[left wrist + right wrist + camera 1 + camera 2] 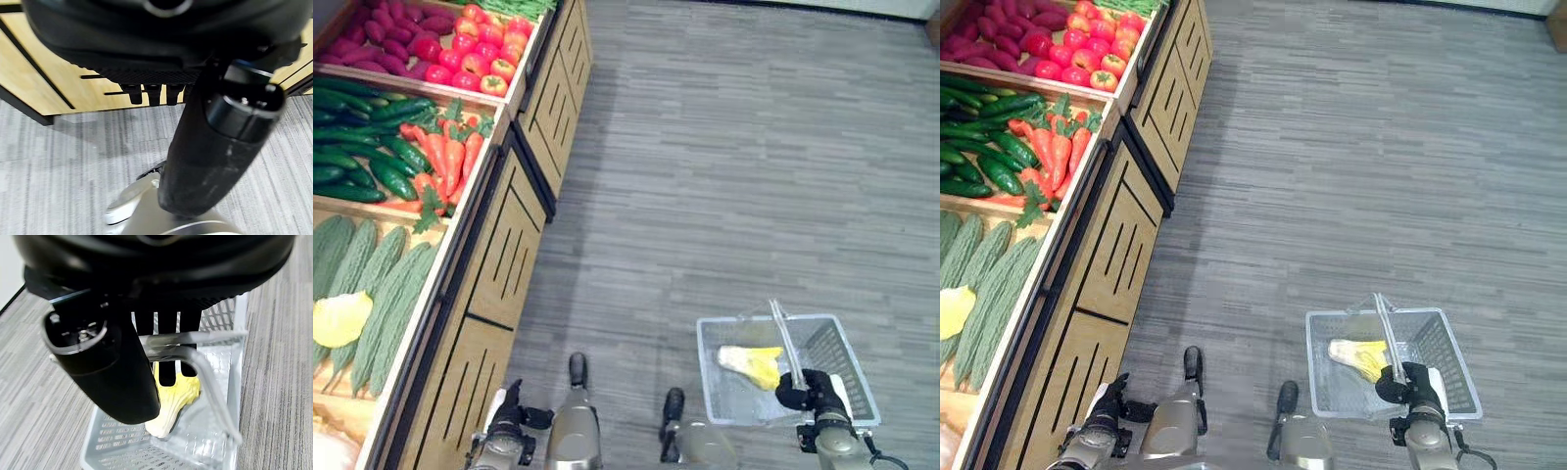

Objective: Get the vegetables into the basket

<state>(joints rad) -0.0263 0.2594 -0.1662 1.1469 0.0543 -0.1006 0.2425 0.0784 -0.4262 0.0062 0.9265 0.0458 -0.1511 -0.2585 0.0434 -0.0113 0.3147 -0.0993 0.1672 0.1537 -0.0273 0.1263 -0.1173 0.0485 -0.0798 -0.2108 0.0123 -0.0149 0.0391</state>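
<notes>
1. The right hand has its fingers curled round the handle of the clear basket, which hangs over the grey floor.
2. A yellow-and-white leafy vegetable lies inside the basket.
3. The left hand hangs low beside the wooden produce stand, fingers relaxed, holding nothing.
4. The stand's bins hold bitter gourds, cucumbers, carrots and tomatoes.
</notes>
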